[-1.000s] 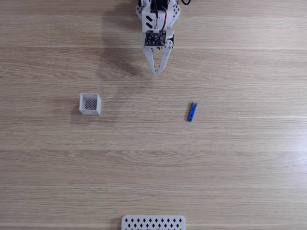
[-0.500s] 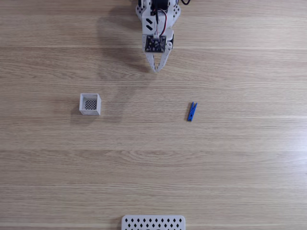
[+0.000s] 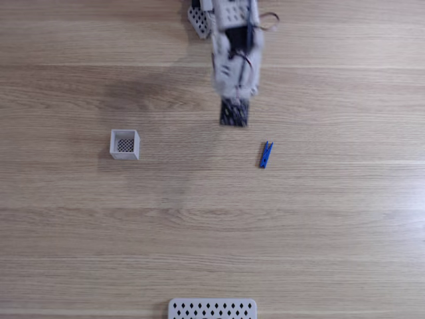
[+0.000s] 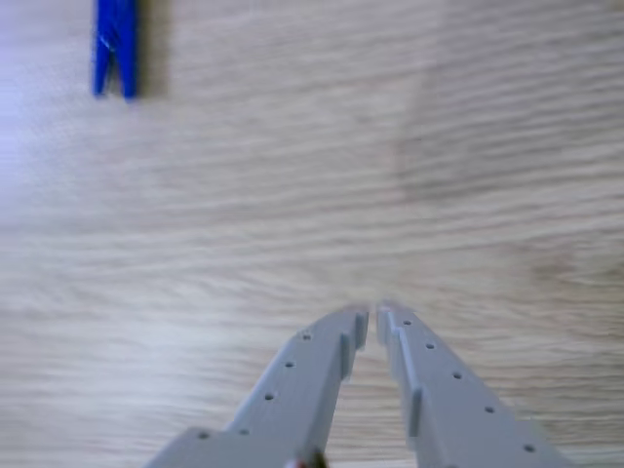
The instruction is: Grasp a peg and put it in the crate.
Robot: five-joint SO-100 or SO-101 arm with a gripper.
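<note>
In the fixed view, my arm has swung out from the top edge since a moment ago and now reaches further down the table, smeared with motion blur. Its dark front end now sits just above and to the left of the peg, where before it hung well back near the top. The peg lies flat on the wood table, right of centre, unmoved. The crate stands well apart on the left, also unmoved, and the perforated white panel stays at the bottom edge.

In the other view, the gripper comes up from the bottom edge with its two fingertips almost touching, so I read it as closed and holding nothing. The peg shows at the upper left, well clear of the tips.

I judge the reach has begun, but I must open the jaws and shift toward the peg before any grasp.
</note>
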